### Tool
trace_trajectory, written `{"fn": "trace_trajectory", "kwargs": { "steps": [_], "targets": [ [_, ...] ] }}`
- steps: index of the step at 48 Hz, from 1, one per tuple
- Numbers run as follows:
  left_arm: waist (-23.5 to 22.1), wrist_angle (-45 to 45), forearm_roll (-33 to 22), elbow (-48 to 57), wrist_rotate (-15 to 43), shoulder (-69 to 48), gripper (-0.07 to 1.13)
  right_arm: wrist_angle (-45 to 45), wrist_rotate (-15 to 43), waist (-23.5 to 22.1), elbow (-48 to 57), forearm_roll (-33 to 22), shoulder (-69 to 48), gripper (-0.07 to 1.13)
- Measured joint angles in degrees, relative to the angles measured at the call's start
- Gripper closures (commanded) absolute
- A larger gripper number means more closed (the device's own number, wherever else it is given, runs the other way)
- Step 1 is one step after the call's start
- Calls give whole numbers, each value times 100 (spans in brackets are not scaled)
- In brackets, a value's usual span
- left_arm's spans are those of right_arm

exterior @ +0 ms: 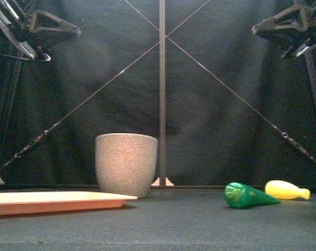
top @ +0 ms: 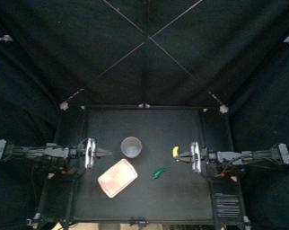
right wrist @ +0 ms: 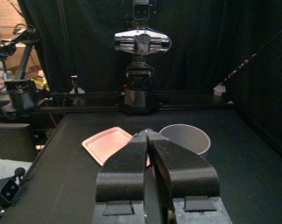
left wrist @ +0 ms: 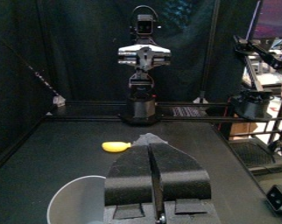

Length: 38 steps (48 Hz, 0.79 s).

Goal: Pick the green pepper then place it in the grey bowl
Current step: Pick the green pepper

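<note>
Progress was nil: the small green toy pepper lay on the black bench just beside a yellow toy (apart from the tall grey speckled cup). At the sides, the left claw and right claw hung pinched together, holding nothing. Picking and placing were both left to do.

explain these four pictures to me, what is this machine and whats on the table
It is a two-armed robot at a small black table. One picture looks down from above, one looks level from the table's front edge, and two come from cameras on the wrists. The left gripper and right gripper are shut and hold nothing. On the table: a grey cup, a pink tray, a green pepper and a yellow toy.
</note>
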Motion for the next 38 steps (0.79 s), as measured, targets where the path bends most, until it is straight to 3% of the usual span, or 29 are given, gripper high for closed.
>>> {"fn": "trace_trajectory", "kwargs": {
  "steps": [12, 20, 31, 38],
  "targets": [
    [237, 853, 229, 0, 79, 0, 97, 26, 35, 237, -158, -35, 1160, 78],
    [360, 984, 237, 0, 70, -9, 97, 9, 62, 316, -580, 0, 2496, 54],
    [510, 993, 246, 9, 70, -9, 97, -18, 501, 580, -1389, 633, 4069, 21],
    [624, 993, 246, 0, 62, -9, 97, -18, 545, 721, -1758, 668, 4781, 8]
  ]
}}
